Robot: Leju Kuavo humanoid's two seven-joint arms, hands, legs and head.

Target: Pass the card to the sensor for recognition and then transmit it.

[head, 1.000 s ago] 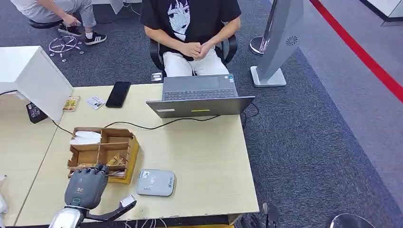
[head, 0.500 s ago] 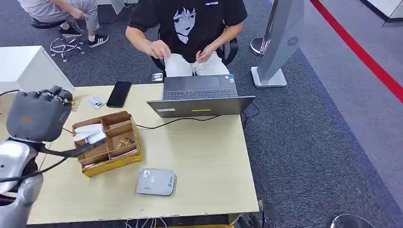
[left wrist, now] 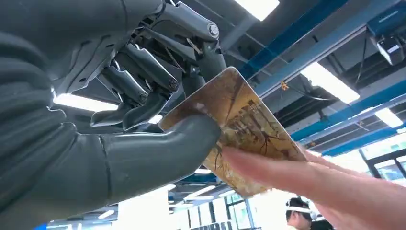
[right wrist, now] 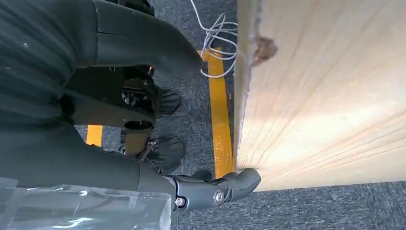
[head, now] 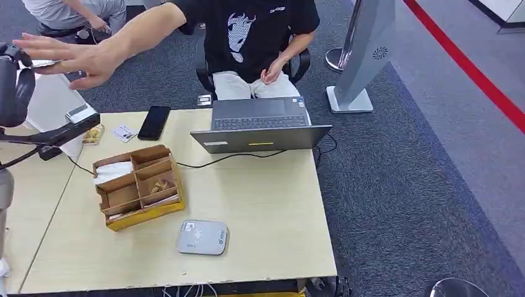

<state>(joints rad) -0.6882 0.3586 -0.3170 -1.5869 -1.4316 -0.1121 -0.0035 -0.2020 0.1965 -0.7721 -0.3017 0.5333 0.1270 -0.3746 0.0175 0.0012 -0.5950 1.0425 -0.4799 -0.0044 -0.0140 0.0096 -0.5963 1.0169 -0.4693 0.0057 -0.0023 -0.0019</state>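
Table [head: 260, 204]: light wood, carrying an open laptop [head: 260, 127], a cardboard organiser [head: 137, 185] and the grey sensor [head: 202, 237] near its front edge. Person [head: 260, 31] seated behind, arm stretched out, their hand [head: 68, 57] at the card. Left robot hand [left wrist: 143, 110]: raised high, pinching the card [left wrist: 244, 129] (gold-brown print) between thumb and fingers. Right robot hand [right wrist: 143, 158]: hanging beside the table edge, holding nothing, fingers apart.

Gold-brown illustrated card [left wrist: 244, 124], grey hand [left wrist: 119, 120], pale grey sensor [head: 202, 237], tan table [head: 260, 204].
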